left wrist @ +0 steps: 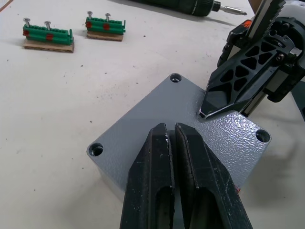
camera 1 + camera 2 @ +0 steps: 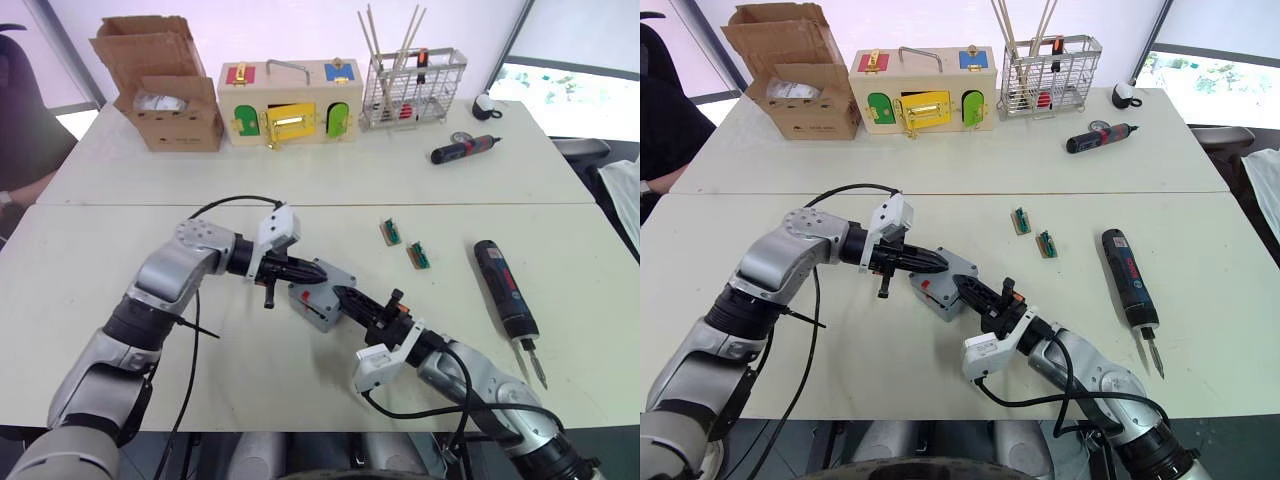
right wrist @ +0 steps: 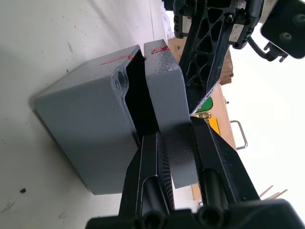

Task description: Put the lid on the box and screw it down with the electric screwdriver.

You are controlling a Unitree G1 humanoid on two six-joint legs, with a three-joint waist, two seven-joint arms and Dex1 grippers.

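Our right fingers (image 3: 162, 157) clamp the lid's (image 3: 167, 95) edge, tilted open over the box (image 3: 90, 129) mid-worktop (image 2: 150, 250); our left fingers (image 1: 174, 157), nearly closed, press its top.

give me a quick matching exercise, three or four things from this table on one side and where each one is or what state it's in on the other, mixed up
Things:
1. lid
2. electric screwdriver
3. cardboard box
4. left gripper

Places or states:
A. far left corner of the table
B. lying on the table to the robot's right
C. tilted over the grey box, pinched by the right gripper
D. fingers closed, tips pressing on the lid

Pairs: 1-C, 2-B, 3-A, 4-D
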